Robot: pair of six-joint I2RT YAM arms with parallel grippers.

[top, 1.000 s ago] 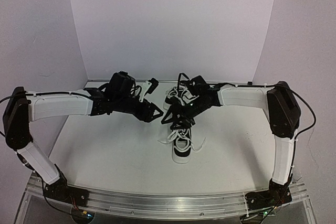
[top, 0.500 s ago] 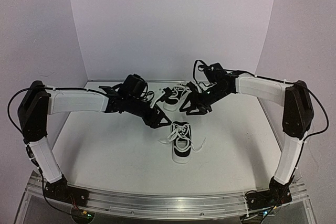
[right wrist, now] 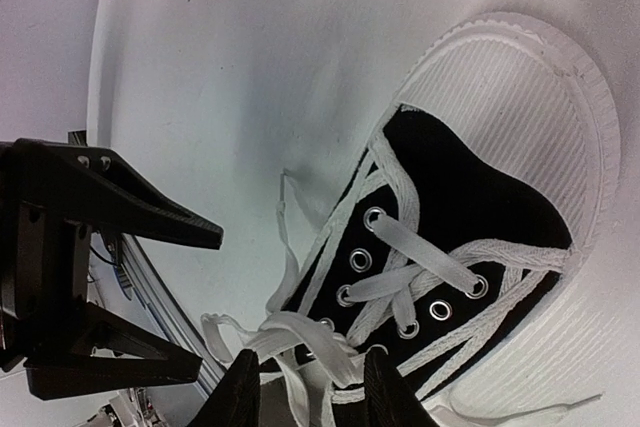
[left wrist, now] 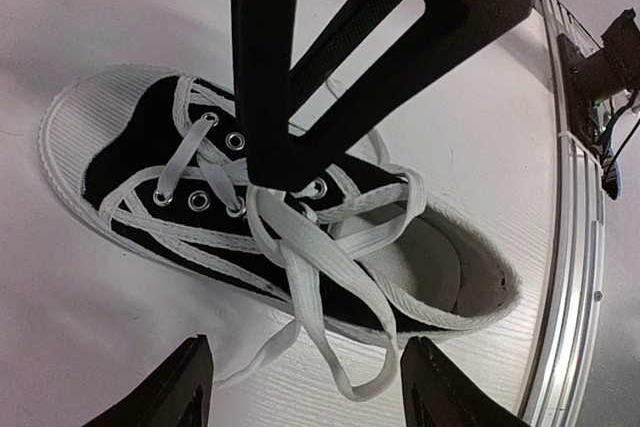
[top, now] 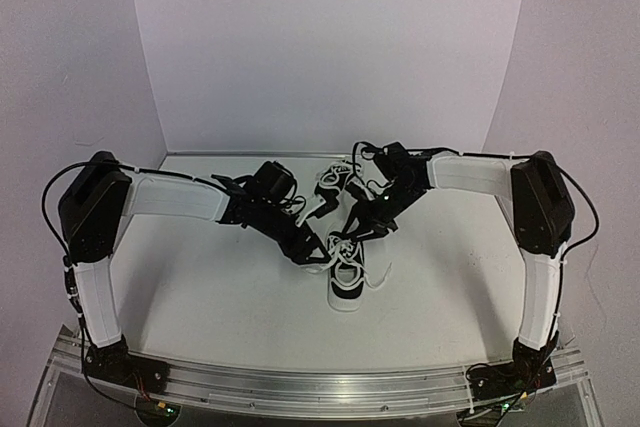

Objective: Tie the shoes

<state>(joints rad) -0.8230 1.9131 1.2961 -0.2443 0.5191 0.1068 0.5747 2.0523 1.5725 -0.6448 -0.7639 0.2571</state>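
**Operator:** What lies closest to me?

**Inspector:** Your rail (top: 330, 385) runs along the near edge of the table (top: 200, 287). Beyond it, about centre, the near shoe (top: 347, 282) sits flat on its sole with the toe to 12 o'clock and the opening to 6. Its laces (left wrist: 330, 237) are untied. Loose strands cross the tongue and trail onto the table at the shoe's 3 and 9 o'clock.

**Operator:** And the grippers?

**Inspector:** Both are at that shoe, over the top of the lacing. Your left gripper (left wrist: 305, 347) reaches in from 9 o'clock. Its jaws are spread wide and grip nothing, and shoe and lace lie below the gap. Your right gripper (right wrist: 310, 362) reaches in from 1 o'clock with its tips down at the lace crossing. Its jaws are parted by a narrower gap. Strands run through that gap, but the tips are not closed on them. The two grippers are near each other, and I cannot tell whether they touch.

**Operator:** The second shoe?

**Inspector:** The far shoe (top: 335, 185) lies at 12 o'clock of the first, towards the back wall (top: 330, 47), and is partly hidden. I cannot tell whether its laces are tied.
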